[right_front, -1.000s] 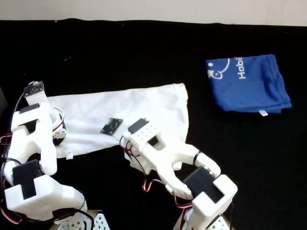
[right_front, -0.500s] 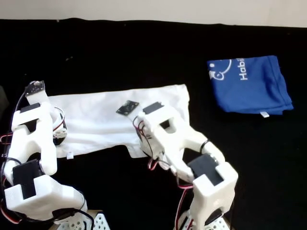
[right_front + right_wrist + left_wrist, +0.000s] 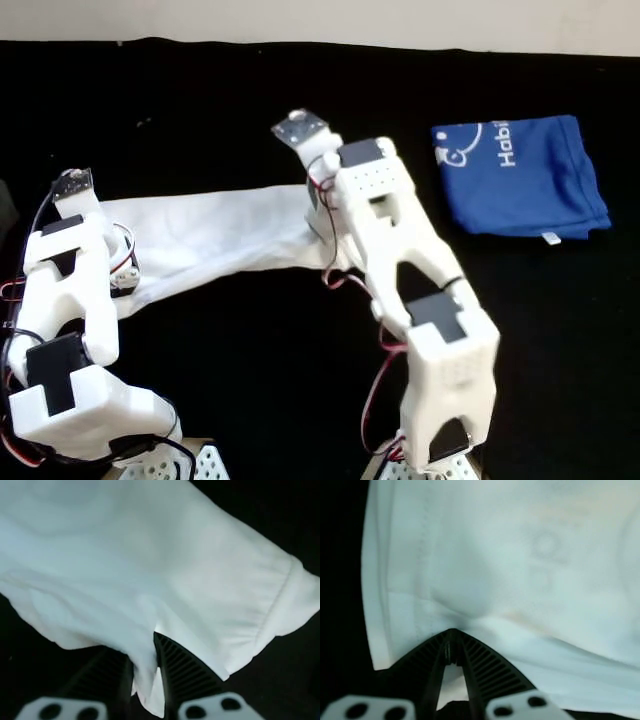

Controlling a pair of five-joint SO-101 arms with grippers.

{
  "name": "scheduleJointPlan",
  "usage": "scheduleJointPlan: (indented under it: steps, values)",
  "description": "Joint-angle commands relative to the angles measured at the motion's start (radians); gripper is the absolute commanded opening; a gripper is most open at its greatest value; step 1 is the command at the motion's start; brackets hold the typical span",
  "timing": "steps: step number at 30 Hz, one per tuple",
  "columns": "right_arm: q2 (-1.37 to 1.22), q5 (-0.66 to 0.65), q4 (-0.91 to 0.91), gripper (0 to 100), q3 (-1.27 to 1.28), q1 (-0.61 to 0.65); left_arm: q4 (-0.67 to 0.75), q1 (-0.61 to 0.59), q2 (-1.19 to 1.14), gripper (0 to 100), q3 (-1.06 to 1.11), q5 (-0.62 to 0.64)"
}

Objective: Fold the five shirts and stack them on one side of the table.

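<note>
Presently the white shirt (image 3: 220, 235) is held stretched across the black tabletop (image 3: 200, 120), its ends pressed down under the shut left jaws and clamped tight in the right jaws, and both ends are best carried level so the fold is laid unwrinkled.

Shirt ends lost under an arm and past the views' edges.
The right arm (image 3: 400, 240) covers the white shirt (image 3: 220, 235) around the right gripper (image 3: 144, 650). Ahead of the left gripper (image 3: 452, 635), cloth runs past the top and right edges, and its faint print (image 3: 545, 550) is too blurred to read.
</note>
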State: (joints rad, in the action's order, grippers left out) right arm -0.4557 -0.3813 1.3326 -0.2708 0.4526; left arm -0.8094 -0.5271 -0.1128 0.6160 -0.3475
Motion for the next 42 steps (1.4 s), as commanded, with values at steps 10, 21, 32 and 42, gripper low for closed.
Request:
scheduleJointPlan:
  steps: [10, 21, 32, 42]
  values:
    - [-0.274, 0.054, 0.154, 16.1, -0.504, -0.071, 0.009, -0.013, -0.015, 1, -0.021, -0.008]
    - [-0.266, 0.158, 0.433, 15.6, -0.875, -0.077, 0.009, -0.013, -0.015, 1, -0.021, -0.008]
    - [0.016, 0.161, 0.433, 4.2, -0.717, -0.015, -0.152, -0.010, 0.170, 1, -0.087, 0.035]
    - [0.444, 0.157, 0.433, 4.2, -0.229, -0.018, -0.229, -0.183, 0.150, 19, -0.306, 0.043]
